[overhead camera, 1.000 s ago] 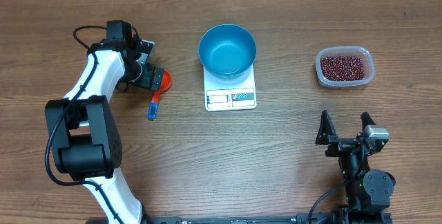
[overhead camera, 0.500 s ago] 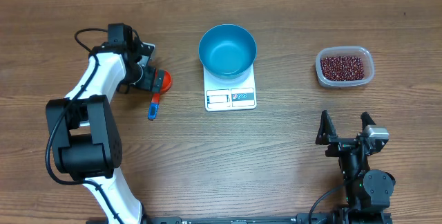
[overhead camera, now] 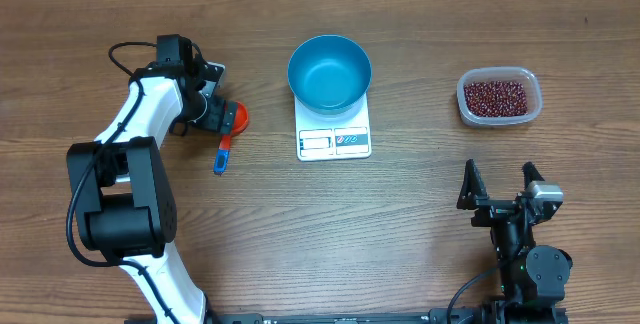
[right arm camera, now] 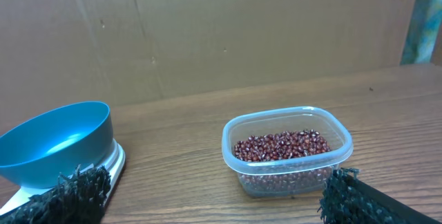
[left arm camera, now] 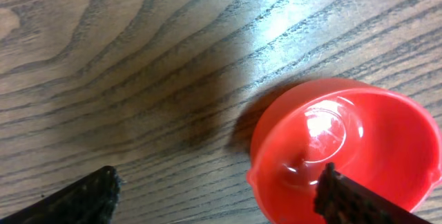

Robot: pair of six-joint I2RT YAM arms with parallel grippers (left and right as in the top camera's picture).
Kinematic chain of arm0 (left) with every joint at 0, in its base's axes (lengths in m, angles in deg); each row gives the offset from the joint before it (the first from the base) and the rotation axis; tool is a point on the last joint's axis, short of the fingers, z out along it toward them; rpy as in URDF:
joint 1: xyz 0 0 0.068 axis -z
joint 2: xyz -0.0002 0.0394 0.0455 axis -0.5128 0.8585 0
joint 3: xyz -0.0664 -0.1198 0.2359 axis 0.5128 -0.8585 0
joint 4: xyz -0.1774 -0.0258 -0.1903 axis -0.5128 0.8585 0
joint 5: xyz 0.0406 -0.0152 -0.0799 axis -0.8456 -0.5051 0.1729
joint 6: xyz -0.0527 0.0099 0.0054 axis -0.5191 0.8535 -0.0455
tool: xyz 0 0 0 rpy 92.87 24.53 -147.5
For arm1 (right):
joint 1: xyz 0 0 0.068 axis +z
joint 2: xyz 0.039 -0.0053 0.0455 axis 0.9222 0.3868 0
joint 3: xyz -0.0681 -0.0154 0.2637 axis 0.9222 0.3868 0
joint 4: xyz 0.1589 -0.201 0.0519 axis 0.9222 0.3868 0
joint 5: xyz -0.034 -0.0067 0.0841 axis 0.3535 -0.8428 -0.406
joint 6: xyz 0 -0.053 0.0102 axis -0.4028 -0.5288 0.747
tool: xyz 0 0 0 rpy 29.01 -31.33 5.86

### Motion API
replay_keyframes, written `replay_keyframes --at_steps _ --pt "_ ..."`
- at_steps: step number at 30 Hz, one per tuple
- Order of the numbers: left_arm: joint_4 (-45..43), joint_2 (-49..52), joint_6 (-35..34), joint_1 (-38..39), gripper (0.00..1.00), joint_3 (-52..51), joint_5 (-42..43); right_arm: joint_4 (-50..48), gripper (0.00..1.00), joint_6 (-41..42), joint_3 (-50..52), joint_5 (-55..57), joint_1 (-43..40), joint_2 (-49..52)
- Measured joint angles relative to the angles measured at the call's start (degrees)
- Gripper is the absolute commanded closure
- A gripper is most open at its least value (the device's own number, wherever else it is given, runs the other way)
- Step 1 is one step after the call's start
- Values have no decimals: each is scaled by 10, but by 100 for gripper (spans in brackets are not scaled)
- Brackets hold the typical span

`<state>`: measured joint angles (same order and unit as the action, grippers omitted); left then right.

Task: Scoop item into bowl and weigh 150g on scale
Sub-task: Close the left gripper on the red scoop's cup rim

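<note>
The dark red-brown beans (overhead camera: 497, 95) fill a clear tub (overhead camera: 535, 107) at the right. The blue bowl (overhead camera: 329, 72) stands on the white scale (overhead camera: 334, 141) at centre and looks empty. An orange-red scoop (overhead camera: 236, 117) with a blue handle tip lies left of the scale. My left gripper (overhead camera: 220, 113) is low at the scoop's cup (left arm camera: 345, 141) and open; one fingertip (left arm camera: 356, 200) overlaps the cup, the other (left arm camera: 86, 196) is over bare wood. My right gripper (overhead camera: 497, 186) stands open near the front right, facing the beans (right arm camera: 280, 146) and the bowl (right arm camera: 55, 141), holding nothing.
The wooden table (overhead camera: 400, 214) carries only these things. A brown cardboard wall (right arm camera: 221, 30) stands behind the tub (right arm camera: 290, 175). The scale's edge (right arm camera: 114, 162) shows beside the right gripper's (right arm camera: 217, 200) left finger.
The left gripper has stayed at the scoop's cup. The right arm, bowl, scale and tub have not moved.
</note>
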<state>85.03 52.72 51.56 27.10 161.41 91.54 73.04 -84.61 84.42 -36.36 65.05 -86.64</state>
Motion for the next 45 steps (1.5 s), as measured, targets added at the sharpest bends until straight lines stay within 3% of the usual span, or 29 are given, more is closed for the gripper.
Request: replay_keyframes --at_steps 15,28,45 --pt "0 0 6 0 38 0 0 1 0 0 0 0 0 0" --pt "0 0 8 0 49 0 0 1 0 0 0 0 0 0" --pt "0 0 9 0 77 0 5 1 0 0 0 0 0 0"
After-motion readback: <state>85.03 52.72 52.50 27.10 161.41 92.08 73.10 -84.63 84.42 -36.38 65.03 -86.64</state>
